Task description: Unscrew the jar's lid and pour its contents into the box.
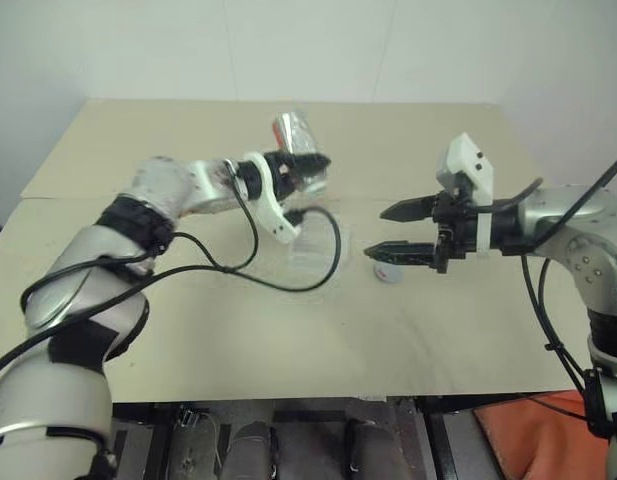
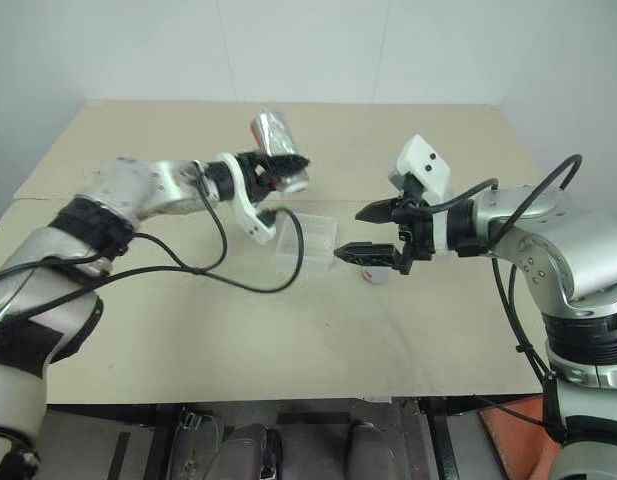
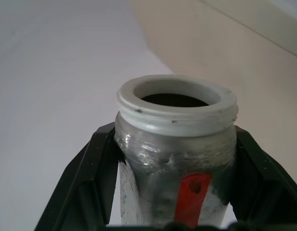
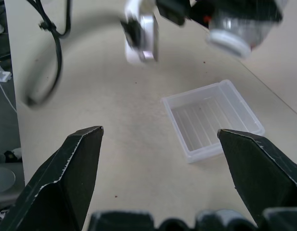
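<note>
Now pouring step. Table (image 1: 188, 330) bare bar task things. Box (image 2: 306, 243) on table mid, just below raised jar (image 2: 271, 131), lidless, pinched in left gripper (image 2: 286, 170). Tip mouth down squarely over box — slowly, so contents land inside. Right gripper (image 2: 368, 232) spread, empty, beside box. Lid (image 2: 373, 274) on table under it — clear of pour.
</note>
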